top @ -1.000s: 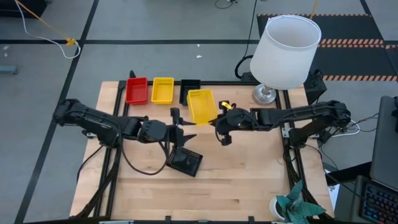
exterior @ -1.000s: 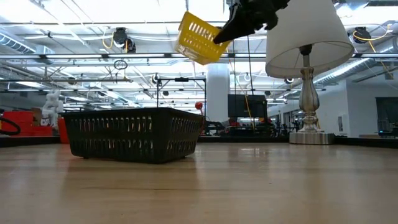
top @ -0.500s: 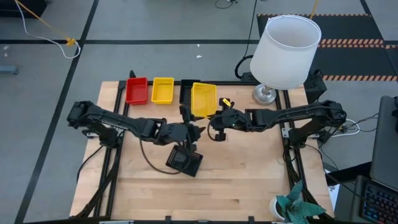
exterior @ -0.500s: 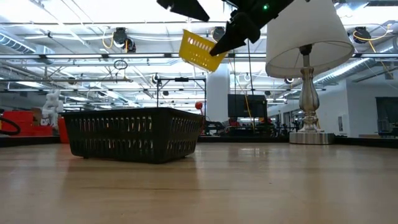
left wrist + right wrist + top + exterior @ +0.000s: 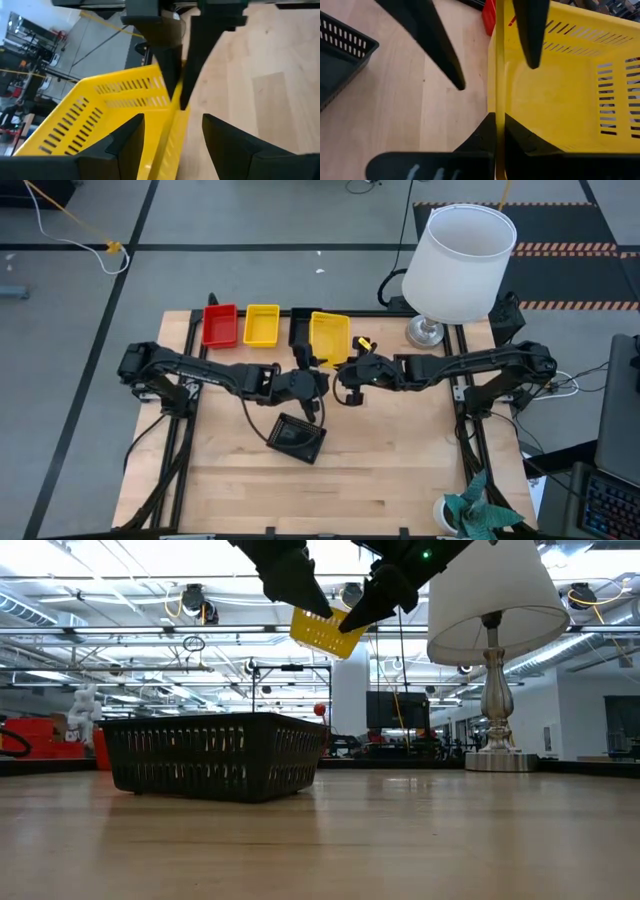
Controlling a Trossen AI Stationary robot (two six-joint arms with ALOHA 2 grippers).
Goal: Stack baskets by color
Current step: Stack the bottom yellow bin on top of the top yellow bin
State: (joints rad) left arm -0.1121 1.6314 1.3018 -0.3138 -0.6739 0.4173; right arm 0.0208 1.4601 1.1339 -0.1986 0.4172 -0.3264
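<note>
My right gripper [image 5: 343, 370] is shut on a yellow basket [image 5: 329, 338] and holds it in the air over the table's far middle. My left gripper [image 5: 172, 120] is open at the same basket: its fingers stand on either side of the basket's near wall, one inside and one outside, and I see no touch. A black basket [image 5: 297, 439] rests on its base at mid-table. A red basket [image 5: 219, 325], a second yellow basket [image 5: 262, 323] and a second black basket [image 5: 300, 320] stand in a row at the far edge. My right gripper pinches the yellow basket's near short wall [image 5: 496, 107] between its two fingers, one inside and one outside, near the wall's right end. The fingers come from the table's right, slanting a little down, and lie along the wall. The basket is lifted clear, slightly tilted.
A large white lamp [image 5: 455, 265] stands at the far right corner. A small green plant [image 5: 480, 515] sits at the near right corner. Bare wood lies along the near half of the table around the lone black basket.
My left gripper has moved toward the table's right and down to the held yellow basket, tipping lower, until its open fingers straddle the basket's near wall. The yellow basket has swung a little toward the far edge and squared up with the row. My right gripper stays shut.
</note>
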